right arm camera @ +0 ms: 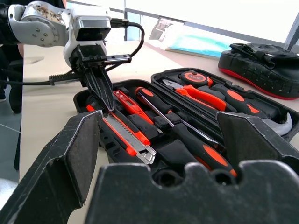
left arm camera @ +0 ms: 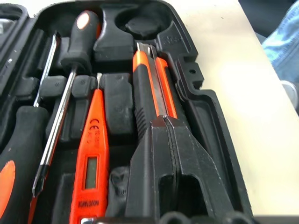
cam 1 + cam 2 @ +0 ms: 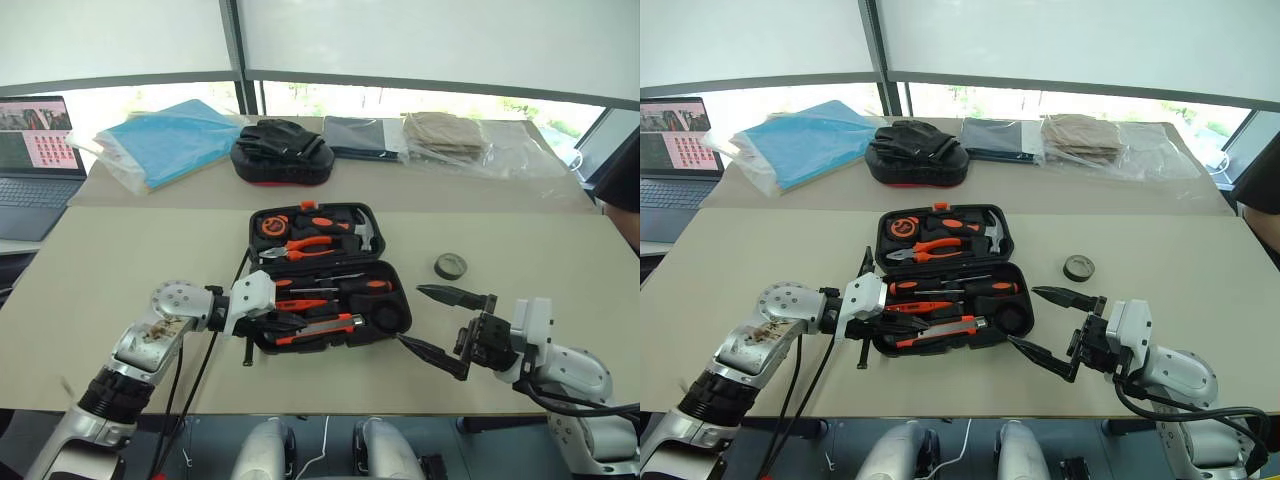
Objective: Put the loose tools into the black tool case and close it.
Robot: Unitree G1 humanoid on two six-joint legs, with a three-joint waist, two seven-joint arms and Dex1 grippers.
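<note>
Pressing its two black fingers together, the left gripper [image 1: 103, 88] points its tips down at the handle end of the orange-black utility knife [image 2: 152, 88], which lies in the nearest recess of the open black moulded-plastic tool case [image 3: 385, 325]; whether it grips the knife I cannot tell. Beside the knife, the left wrist view shows the thin orange tester pen [image 2: 91, 158] and two slim screwdrivers with black-and-orange handles [image 2: 60, 98] seated in their slots. To the other side of the case, the right gripper [image 3: 440, 322] hangs with its jaws wide and empty. Beyond it, the head views add a small dark tape roll [image 3: 450, 266] lying loose on the beige table [image 3: 120, 250].
</note>
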